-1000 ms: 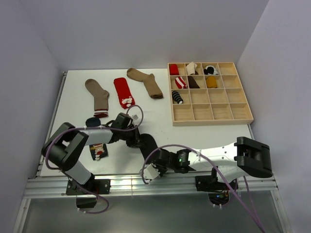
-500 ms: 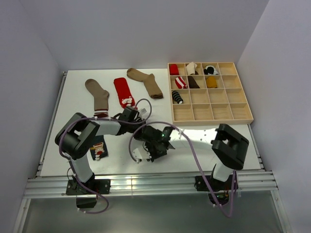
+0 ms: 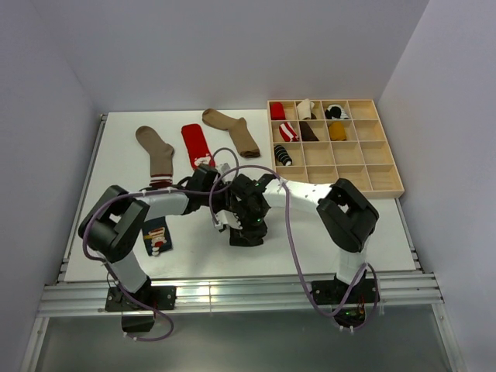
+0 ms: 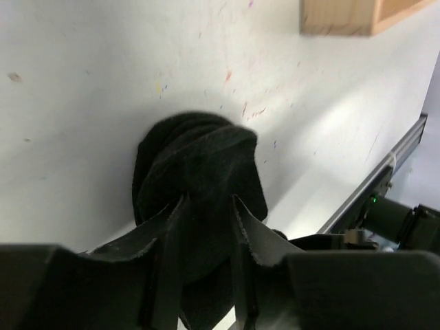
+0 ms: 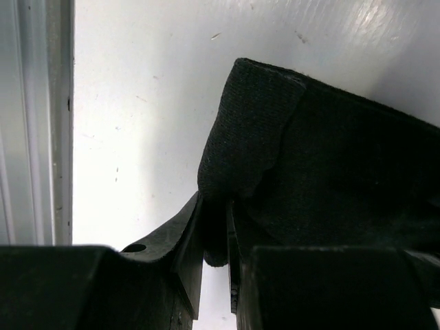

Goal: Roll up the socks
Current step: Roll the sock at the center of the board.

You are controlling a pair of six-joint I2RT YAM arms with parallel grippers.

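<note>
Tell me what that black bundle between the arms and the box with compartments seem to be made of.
Black sock: soft knitted fabric, matte and slightly fuzzy, bunched into folds. Box: pale wood, probably thin unpainted plywood, judging by its light tan colour, thin dividers and lack of shine.

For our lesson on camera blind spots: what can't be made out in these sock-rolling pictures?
- Top view: both arms hide the black sock.
- Left wrist: left gripper covers its near end; grip unclear.
- Right wrist: frame edge cuts the sock off.
- Top view: tray contents too small.
</note>
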